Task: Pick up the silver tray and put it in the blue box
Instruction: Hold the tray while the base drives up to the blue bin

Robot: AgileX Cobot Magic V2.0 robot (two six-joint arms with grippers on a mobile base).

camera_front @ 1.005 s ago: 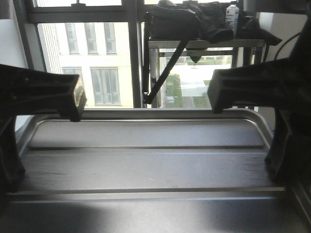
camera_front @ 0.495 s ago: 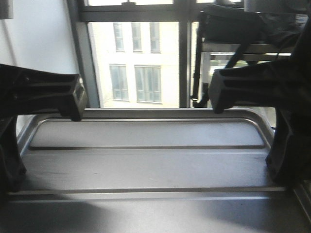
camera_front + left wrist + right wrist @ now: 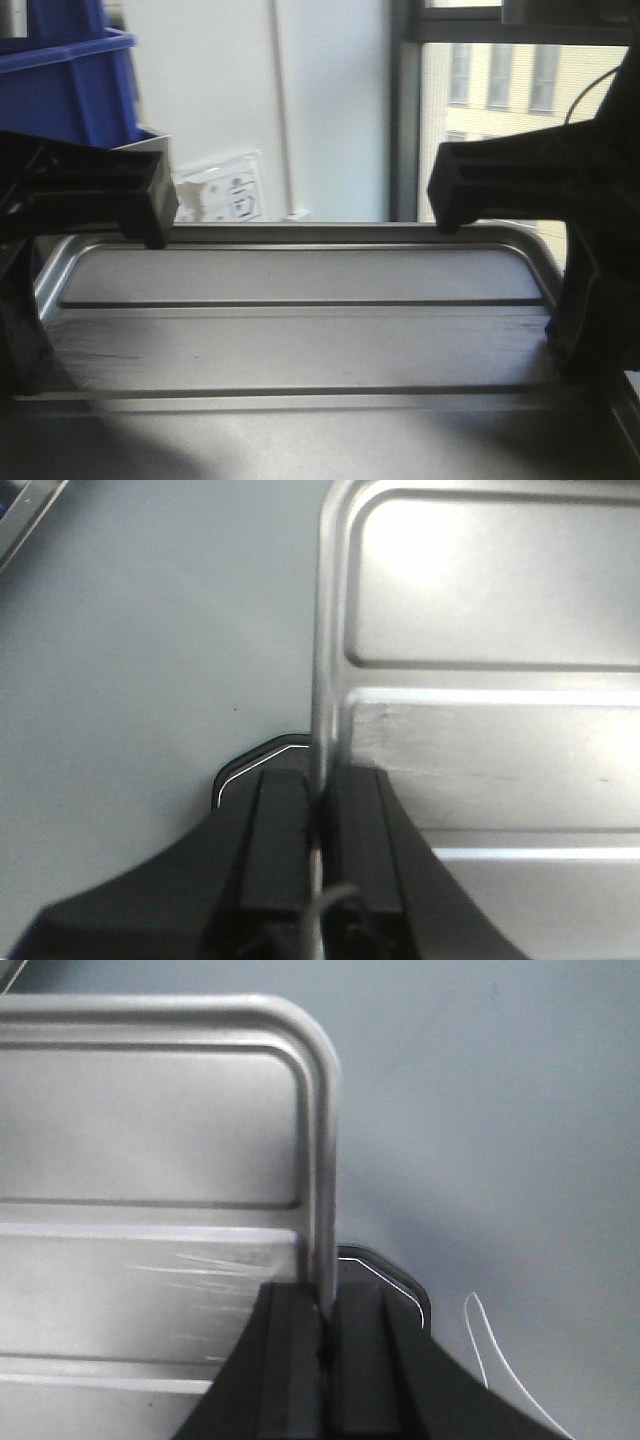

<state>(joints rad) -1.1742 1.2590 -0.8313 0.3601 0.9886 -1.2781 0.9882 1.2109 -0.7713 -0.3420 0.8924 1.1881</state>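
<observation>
The silver tray [image 3: 300, 340] fills the lower front view, level, its two long ridges running left to right. My left gripper [image 3: 25, 330] is shut on its left rim, and my right gripper [image 3: 590, 320] is shut on its right rim. In the left wrist view the black jaws [image 3: 318, 780] pinch the tray's edge [image 3: 480, 630]. In the right wrist view the jaws [image 3: 325, 1300] pinch the other edge [image 3: 150, 1110]. The tray hangs above a grey floor. The blue box [image 3: 70, 90] shows at the upper left, beyond the tray.
A white wall [image 3: 320, 100] with a white socket panel [image 3: 225, 195] stands behind the tray. A window [image 3: 500, 100] is at the right. A thin white cable [image 3: 480, 1360] lies on the grey floor [image 3: 130, 660].
The background has slid to the right: the table with bags has gone out of view, and the wall and blue box have come in. Both grippers hold the tray as before.
</observation>
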